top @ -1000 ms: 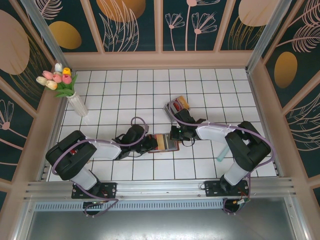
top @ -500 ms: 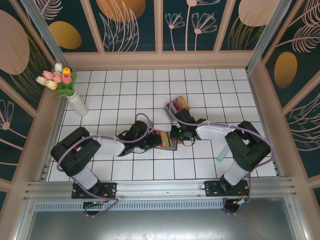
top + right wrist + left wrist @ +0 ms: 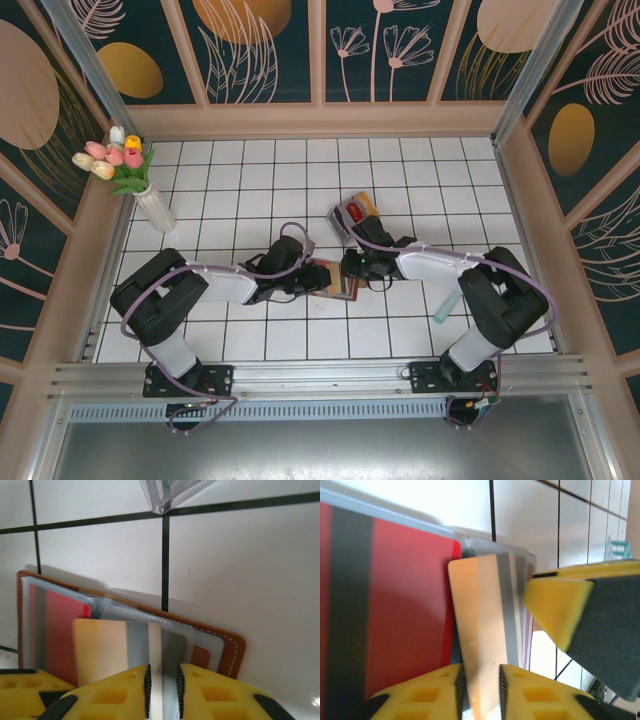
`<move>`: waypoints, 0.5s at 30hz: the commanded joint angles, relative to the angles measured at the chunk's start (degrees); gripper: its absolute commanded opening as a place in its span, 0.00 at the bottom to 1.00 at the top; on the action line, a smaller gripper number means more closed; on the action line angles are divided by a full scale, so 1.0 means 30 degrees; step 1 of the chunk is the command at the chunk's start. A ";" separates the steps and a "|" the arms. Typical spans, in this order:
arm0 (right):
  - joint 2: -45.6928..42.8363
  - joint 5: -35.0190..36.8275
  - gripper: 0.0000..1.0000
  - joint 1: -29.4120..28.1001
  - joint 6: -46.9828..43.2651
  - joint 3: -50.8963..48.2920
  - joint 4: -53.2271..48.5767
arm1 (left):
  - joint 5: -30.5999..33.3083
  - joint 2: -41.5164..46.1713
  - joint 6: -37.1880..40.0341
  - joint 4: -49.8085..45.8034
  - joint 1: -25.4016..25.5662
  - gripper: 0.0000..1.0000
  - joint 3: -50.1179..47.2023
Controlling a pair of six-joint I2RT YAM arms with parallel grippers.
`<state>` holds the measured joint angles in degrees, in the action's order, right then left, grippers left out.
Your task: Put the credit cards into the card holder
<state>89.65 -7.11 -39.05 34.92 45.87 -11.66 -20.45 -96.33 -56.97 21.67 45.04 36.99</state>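
Note:
The brown card holder (image 3: pixel 330 279) lies open on the white tiles between my two grippers. Its leather edge (image 3: pixel 232 652) frames clear sleeves, with a red credit card (image 3: pixel 60 625) in the left sleeve. A tan credit card with a grey stripe (image 3: pixel 107 647) rests on the sleeves, its face up. My left gripper (image 3: pixel 480 672) is open by a narrow gap, and the tan card's (image 3: pixel 480 615) corner lies loose between the pads. My right gripper (image 3: pixel 163 672) is open just as narrowly over the card's other end. In the top view the left gripper (image 3: pixel 300 280) and right gripper (image 3: pixel 350 268) face each other across the holder.
A pale tray (image 3: pixel 345 222) with more coloured cards stands just behind the holder, its clear corner (image 3: pixel 167 492) near my right fingers. A white vase of tulips (image 3: pixel 150 205) is at the far left. A teal stick (image 3: pixel 445 308) lies at the right.
Both grippers were shut and have parted a little. My left arm has moved right and slightly back over the holder, closing in on the right gripper.

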 commanded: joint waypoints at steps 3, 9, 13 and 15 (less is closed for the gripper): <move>-0.1358 0.1287 0.25 0.0506 0.0021 0.0363 -0.1584 | 0.2082 0.2166 0.1522 -0.2415 0.0070 0.36 0.0508; -0.1004 0.2231 0.27 0.0639 0.0775 0.0224 -0.2247 | 0.2440 0.1799 0.2289 -0.3524 0.0070 0.41 0.1639; -0.1050 0.1449 0.27 0.0927 0.1184 -0.0606 -0.1306 | 0.2695 0.0708 0.2501 -0.3972 0.0067 0.41 0.2795; -0.0907 0.0995 0.27 0.1026 0.1228 -0.0863 -0.0896 | 0.2806 -0.0088 0.2809 -0.4716 0.0055 0.43 0.3697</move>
<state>86.52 -3.05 -36.64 36.97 44.75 -15.22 -13.58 -93.95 -50.96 11.57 45.04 45.08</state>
